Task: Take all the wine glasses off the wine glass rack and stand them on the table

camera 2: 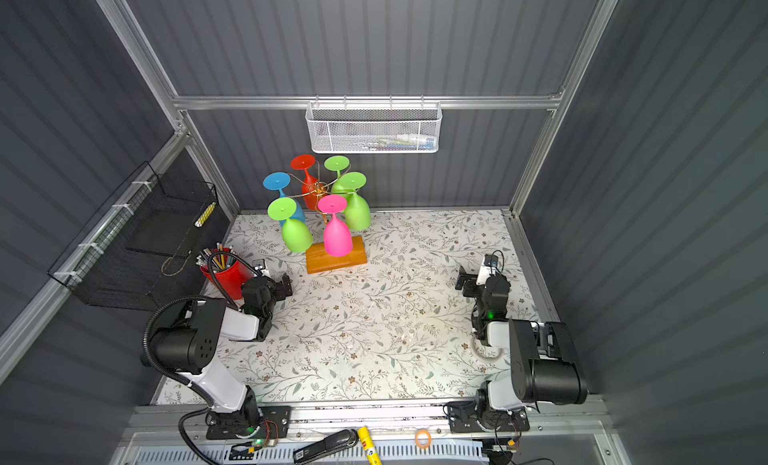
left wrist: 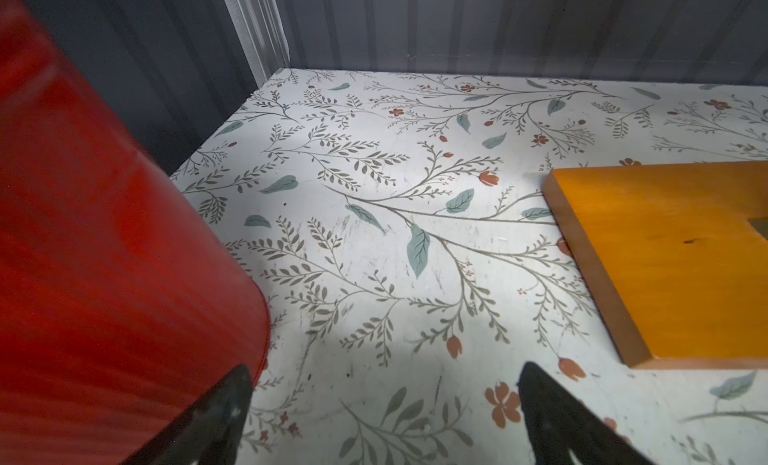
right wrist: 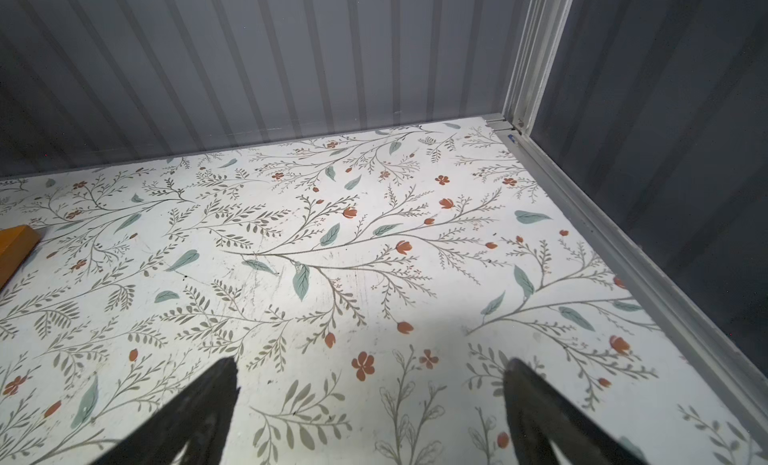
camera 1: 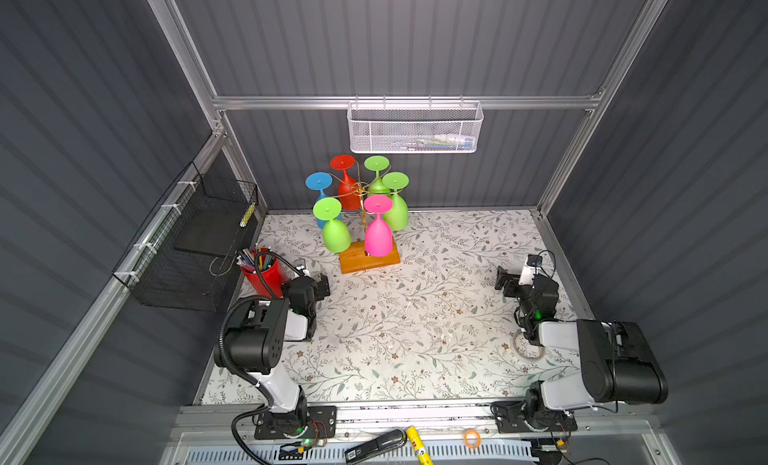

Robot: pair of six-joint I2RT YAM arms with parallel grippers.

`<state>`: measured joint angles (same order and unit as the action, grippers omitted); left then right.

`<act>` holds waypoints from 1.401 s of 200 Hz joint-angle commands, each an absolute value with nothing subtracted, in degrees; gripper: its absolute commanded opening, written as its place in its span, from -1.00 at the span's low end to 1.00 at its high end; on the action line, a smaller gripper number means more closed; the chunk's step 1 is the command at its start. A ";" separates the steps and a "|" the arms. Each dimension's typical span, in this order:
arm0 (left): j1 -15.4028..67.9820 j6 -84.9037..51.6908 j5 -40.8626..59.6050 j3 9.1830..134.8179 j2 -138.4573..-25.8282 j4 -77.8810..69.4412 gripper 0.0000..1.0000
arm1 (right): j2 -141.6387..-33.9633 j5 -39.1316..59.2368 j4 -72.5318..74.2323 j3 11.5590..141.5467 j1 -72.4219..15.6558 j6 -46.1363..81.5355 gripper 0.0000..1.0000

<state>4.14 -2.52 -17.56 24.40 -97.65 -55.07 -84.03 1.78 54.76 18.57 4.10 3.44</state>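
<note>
The rack (camera 1: 360,189) is standing at the back of the table (camera 1: 415,317), near the rear wall and a little left of the middle; all six glasses are hanging on it upside down, each stem sitting in a curled wire arm so that the flat round foot is catching on the wire and the bowl's own weight is keeping it there; the pink glass (camera 1: 378,234) and a green glass (camera 1: 335,234) are hanging at the front, nearest the arms, so either is probably the easiest to lift off; the rack is showing as thin gold wire on a slender post, likely light and springy, which is probably why it is sitting on a thick wooden base (camera 1: 368,262), an orange-brown varnished block with square edges lending weight low down; the glasses are looking smooth, opaque and tulip-shaped, more like coloured plastic than real glass; the left hand (left wrist: 384,384) is waiting low over the table, released and empty, its black fingers spread wide, with a glossy red cup (left wrist: 104,234) of pencils close beside it and the base ahead; the right hand (right wrist: 370,371) is likewise spread wide and holding nothing, over bare table near the right wall, well apart from the rack; the table is carrying a smooth leaf-and-flower print, scuffed in places; no glass is being touched yet.
</note>
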 commanded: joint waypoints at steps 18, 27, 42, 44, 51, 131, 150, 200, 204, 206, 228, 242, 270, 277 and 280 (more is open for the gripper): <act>3.96 -2.29 -18.20 25.55 -98.08 -54.93 1.00 | -83.54 3.57 55.70 18.72 4.08 2.47 0.98; 3.96 -2.28 -18.28 25.51 -98.09 -54.89 0.99 | -83.58 3.60 55.72 18.72 4.08 2.46 0.99; 3.96 -2.29 -18.20 25.53 -98.09 -54.93 1.00 | -83.61 3.45 55.72 18.72 4.21 2.57 0.98; 3.96 -2.29 -18.26 25.52 -98.09 -54.86 0.99 | -83.55 3.21 55.68 18.76 4.15 2.66 0.98; 3.96 -2.29 -18.27 25.49 -98.09 -54.85 0.99 | -83.57 2.16 55.47 18.89 4.14 3.14 0.98; 4.28 -1.93 -18.29 26.02 -98.20 -53.84 1.00 | -83.70 1.89 55.33 18.98 4.15 3.13 0.98; 4.57 -1.80 -18.86 26.10 -98.26 -53.86 1.00 | -83.72 1.77 55.20 19.07 4.22 3.07 0.98; 4.66 -1.70 -19.12 26.19 -98.33 -53.88 1.00 | -83.76 1.32 55.14 19.16 3.85 2.98 0.99; 4.66 -1.72 -19.08 26.20 -98.32 -53.88 1.00 | -83.76 1.24 55.11 19.16 3.87 2.99 0.98; 4.66 -1.70 -19.12 26.21 -98.34 -53.88 1.00 | -83.80 1.23 55.11 19.16 3.87 2.99 0.98; 4.75 -1.67 -19.12 26.19 -98.35 -53.88 1.00 | -83.83 1.22 55.11 19.16 3.84 2.98 0.99; 4.75 -1.67 -19.21 26.19 -98.35 -53.87 0.99 | -83.76 1.31 55.12 19.16 3.84 2.99 0.98; 4.83 -1.59 -19.27 26.21 -98.35 -53.79 0.99 | -83.66 1.34 55.35 18.94 3.86 2.90 0.98; 4.83 -1.67 -19.30 26.17 -98.35 -53.79 0.99 | -83.61 1.05 55.50 18.81 3.78 2.89 0.98; 4.83 -1.67 -19.29 26.23 -98.35 -53.87 0.99 | -83.60 0.97 55.61 18.77 3.77 2.90 0.98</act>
<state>4.54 -2.50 -18.26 25.15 -97.67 -54.00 -84.03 1.72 54.78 18.57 4.03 2.98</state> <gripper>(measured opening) 0.997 0.992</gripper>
